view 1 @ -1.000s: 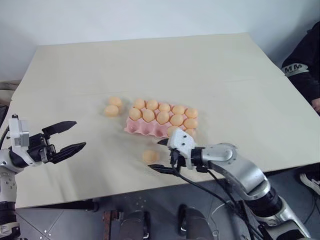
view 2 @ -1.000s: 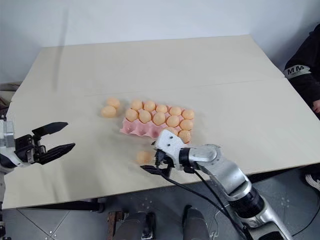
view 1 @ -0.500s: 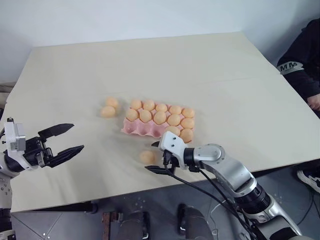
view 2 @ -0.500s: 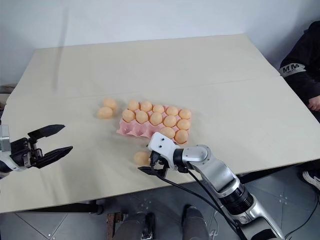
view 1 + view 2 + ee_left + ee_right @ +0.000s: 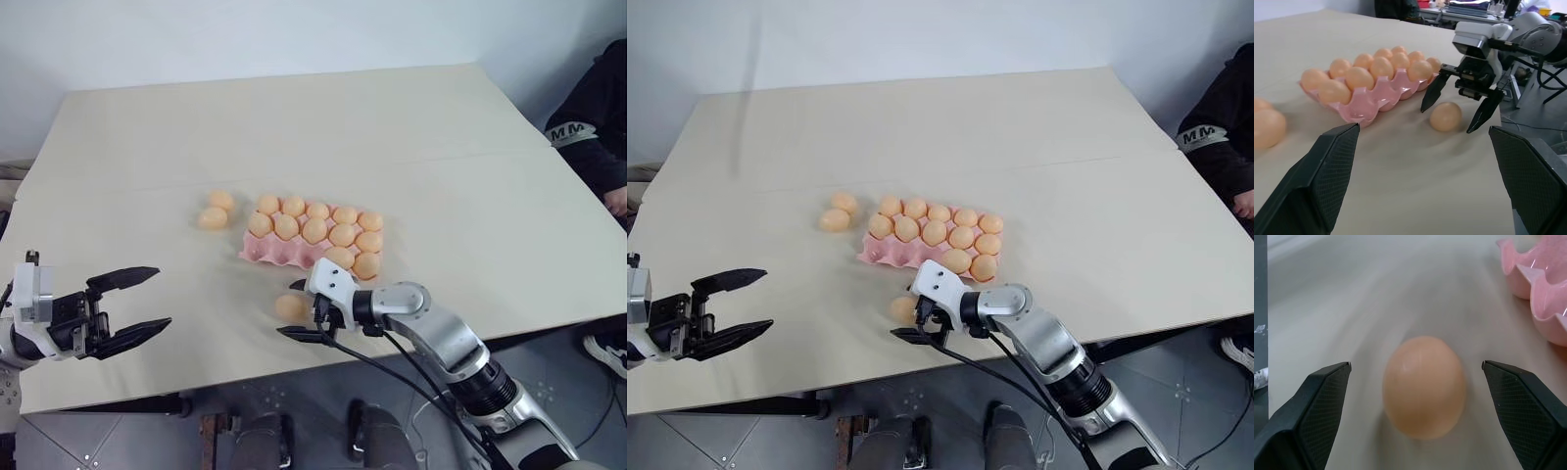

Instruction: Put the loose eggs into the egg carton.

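**Three eggs loose, twelve in the carton**

Twelve eggs are sitting in the pink egg carton (image 5: 284,253) at the middle of the counter (image 5: 441,176). Two loose eggs (image 5: 217,210) are lying just left of it; a third egg (image 5: 290,306) is lying near its front edge, between the spread fingers of the right end effector (image 5: 297,308), untouched. The left end effector (image 5: 137,302), also spread, is hovering empty at the near left. A person's dark sleeve (image 5: 593,127) is showing at far right.

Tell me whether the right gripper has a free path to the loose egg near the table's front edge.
Probably yes: the right gripper has its jaws open either side of the egg, with only bare table between them.
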`<state>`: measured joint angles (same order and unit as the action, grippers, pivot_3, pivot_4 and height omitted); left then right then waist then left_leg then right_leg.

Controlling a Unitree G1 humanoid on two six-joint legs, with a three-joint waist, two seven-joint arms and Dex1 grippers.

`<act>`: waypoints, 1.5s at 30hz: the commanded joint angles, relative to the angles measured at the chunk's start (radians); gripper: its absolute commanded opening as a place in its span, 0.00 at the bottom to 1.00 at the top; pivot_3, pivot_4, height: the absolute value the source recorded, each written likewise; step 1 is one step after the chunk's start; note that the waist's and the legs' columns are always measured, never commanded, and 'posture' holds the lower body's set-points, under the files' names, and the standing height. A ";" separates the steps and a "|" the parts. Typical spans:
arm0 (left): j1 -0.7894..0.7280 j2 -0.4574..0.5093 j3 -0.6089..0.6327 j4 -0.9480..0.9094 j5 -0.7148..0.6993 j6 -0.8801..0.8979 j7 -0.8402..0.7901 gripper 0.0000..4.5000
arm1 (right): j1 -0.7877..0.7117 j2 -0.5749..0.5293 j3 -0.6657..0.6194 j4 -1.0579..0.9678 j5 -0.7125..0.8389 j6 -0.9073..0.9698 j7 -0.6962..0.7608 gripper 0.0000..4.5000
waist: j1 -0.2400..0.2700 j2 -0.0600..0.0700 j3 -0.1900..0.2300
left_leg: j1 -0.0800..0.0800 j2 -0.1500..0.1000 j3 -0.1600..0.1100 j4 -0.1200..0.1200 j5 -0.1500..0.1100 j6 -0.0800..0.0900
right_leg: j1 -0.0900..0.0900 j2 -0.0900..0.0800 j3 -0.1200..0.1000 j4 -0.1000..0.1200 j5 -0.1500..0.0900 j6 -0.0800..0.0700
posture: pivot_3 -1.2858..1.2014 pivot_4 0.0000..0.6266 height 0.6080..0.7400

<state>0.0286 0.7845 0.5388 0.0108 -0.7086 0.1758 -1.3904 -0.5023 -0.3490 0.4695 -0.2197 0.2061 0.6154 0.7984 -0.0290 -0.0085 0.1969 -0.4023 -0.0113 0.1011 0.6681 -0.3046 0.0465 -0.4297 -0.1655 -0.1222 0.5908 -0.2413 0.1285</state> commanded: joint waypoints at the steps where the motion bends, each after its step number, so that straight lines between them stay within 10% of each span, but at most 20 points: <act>1: 0.003 -0.026 0.024 -0.029 -0.024 -0.031 0.017 1.00 | -0.017 0.009 -0.007 -0.002 -0.001 -0.027 0.016 1.00 | 0.000 0.000 0.000 | 0.000 0.000 0.000 0.000 0.000 0.000 | 0.000 0.000 0.000 0.000 0.000 0.000 | 0.52 0.24 1.00; 21: 0.013 -0.034 -0.040 -0.004 -0.022 -0.076 -0.134 1.00 | -0.008 0.030 -0.008 0.058 -0.021 -0.058 0.028 1.00 | -0.001 0.000 0.000 | 0.000 0.001 0.001 0.000 0.000 0.000 | -0.001 0.000 0.000 0.000 0.001 -0.001 | 0.52 0.24 1.00; 32: -0.012 -0.036 -0.052 0.018 -0.022 -0.074 -0.130 1.00 | -0.007 0.026 -0.044 0.021 0.008 -0.053 0.034 0.32 | -0.001 0.000 0.000 | 0.000 0.001 0.001 0.000 0.001 0.000 | -0.001 0.000 0.000 0.000 0.001 -0.001 | 0.52 0.24 1.00; 45: -0.075 -0.074 -0.104 0.076 0.011 -0.117 -0.107 1.00 | -0.219 -0.057 -0.195 0.012 0.011 0.069 -0.019 0.27 | 0.000 0.000 0.000 | 0.000 0.001 0.001 0.000 0.000 0.000 | -0.001 0.000 0.000 0.000 0.001 -0.002 | 0.52 0.24 1.00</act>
<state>-0.0390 0.7173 0.4340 0.0881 -0.6996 0.0752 -1.4976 -0.7109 -0.3995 0.2859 -0.2170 0.2294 0.6973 0.7900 -0.0290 -0.0089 0.1967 -0.4022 -0.0102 0.1025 0.6680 -0.3041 0.0465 -0.4307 -0.1653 -0.1227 0.5909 -0.2402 0.1266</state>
